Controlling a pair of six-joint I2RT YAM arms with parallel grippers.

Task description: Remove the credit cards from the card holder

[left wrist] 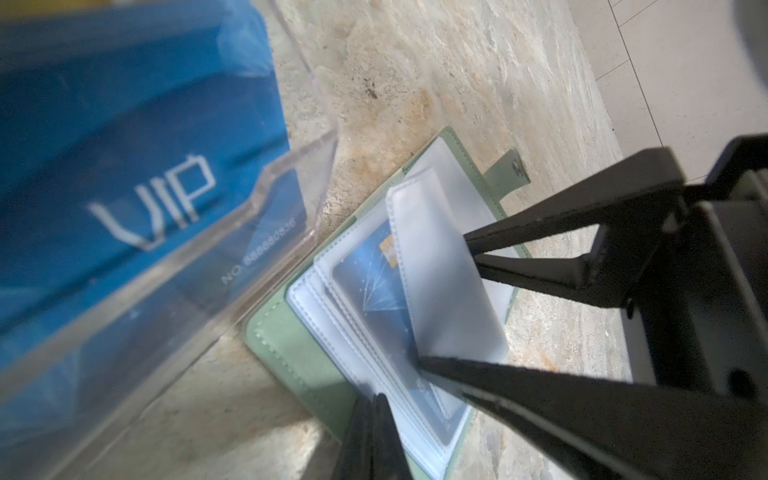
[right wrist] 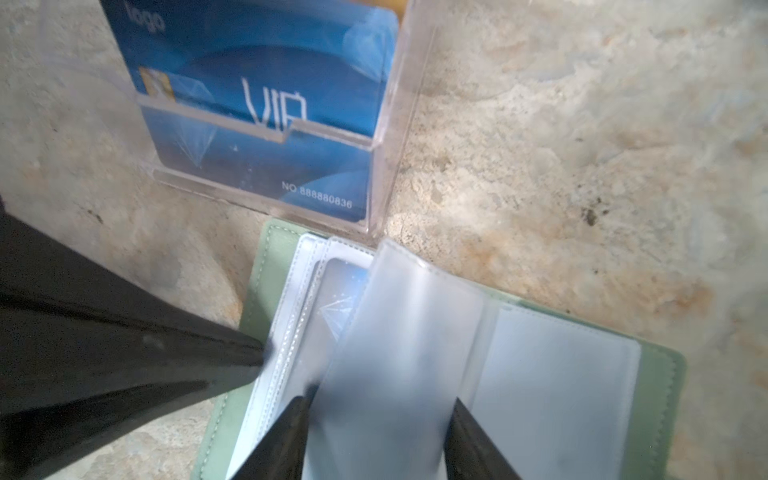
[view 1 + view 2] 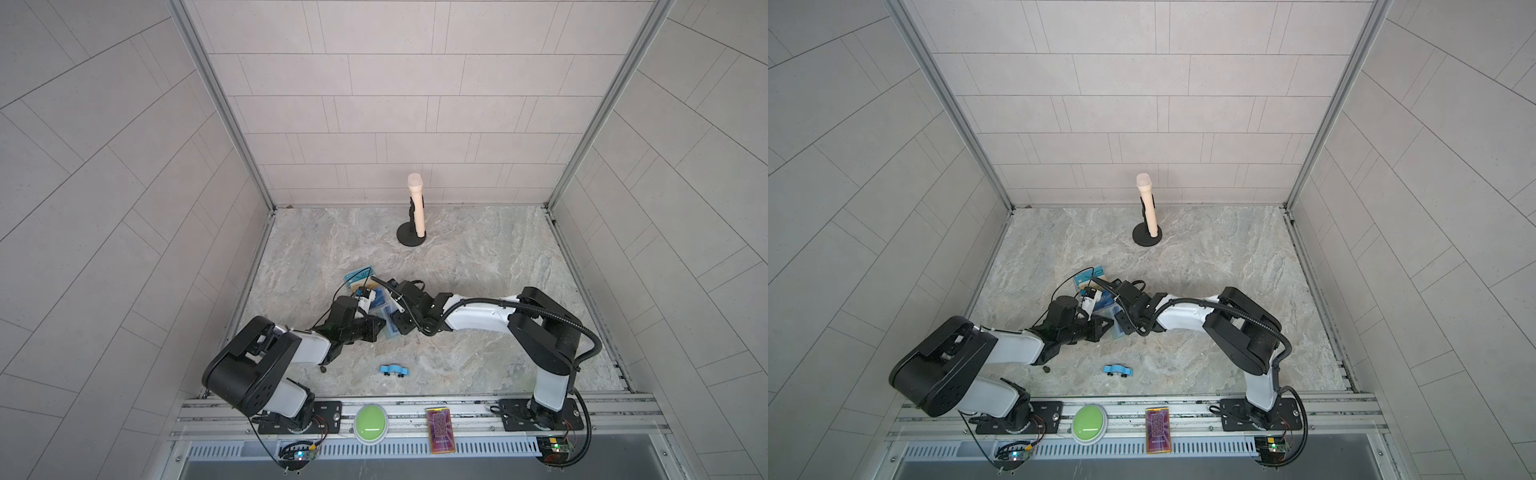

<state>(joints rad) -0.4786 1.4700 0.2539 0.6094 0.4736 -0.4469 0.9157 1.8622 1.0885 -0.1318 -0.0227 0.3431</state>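
A mint-green card holder (image 1: 299, 353) lies open on the stone-patterned worktop (image 2: 582, 166), left of centre and towards the near side, with one corner touching a clear acrylic stand (image 2: 395, 124) that holds a blue VIP card (image 2: 266, 83). The left claw (image 1: 374, 397) is closed, its tip pressing on the stacked clear sleeves of the holder's left half. The right claw (image 2: 382, 397) stands partly open, one finger either side of a single frosted sleeve page (image 1: 440, 270) that is raised off the stack; whether it is truly squeezing the page is unclear. A blue credit card (image 1: 370, 291) with a gold chip sits inside the sleeve beneath that page. The likely trouble is that the right claw catches only flimsy plastic, not the card, so a pull would drag or lift the whole holder. If the left claw's pin slips, the holder could slide into the stand and tip it.
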